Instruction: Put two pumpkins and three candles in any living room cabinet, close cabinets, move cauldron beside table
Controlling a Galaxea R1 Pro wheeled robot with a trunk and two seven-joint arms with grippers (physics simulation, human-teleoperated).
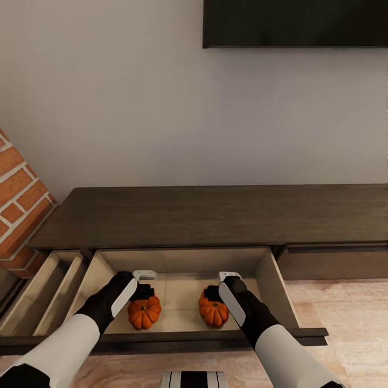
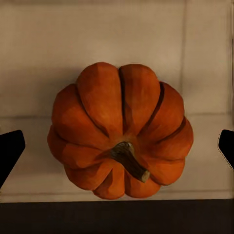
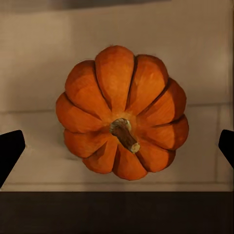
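Both white-sleeved forearms enter from the bottom corners of the head view and reach into the open drawer (image 1: 178, 258) of the cabinet (image 1: 215, 215), a long low unit of dark-brown wood grain with pale beige inner walls. Left gripper (image 1: 141, 280) hangs over the left pumpkin (image 1: 144, 311), right gripper (image 1: 226, 280) over the right pumpkin (image 1: 213, 311); both pumpkins sit on the drawer floor near its front edge, apart from each other.

From the left wrist camera, the left pumpkin (image 2: 119, 131) is seen from above: orange, deeply ribbed, with a bent brown-grey stem. Black fingertips (image 2: 10, 151) show at the two side edges of that frame, spread wide and clear of the fruit. The right wrist camera gives the same arrangement: the right pumpkin (image 3: 122, 126) centred, dark fingertips (image 3: 10, 151) at the frame edges, jaws wide and not touching it.

At the left edge of the head view a second drawer (image 1: 43, 291) stands open, partly cut off, beside a red brick column (image 1: 19, 199). A flat black panel (image 1: 293, 24) on the plain grey wall is cropped by the top edge. Pale wood flooring (image 1: 345, 307) shows at lower right. No writing is legible anywhere.
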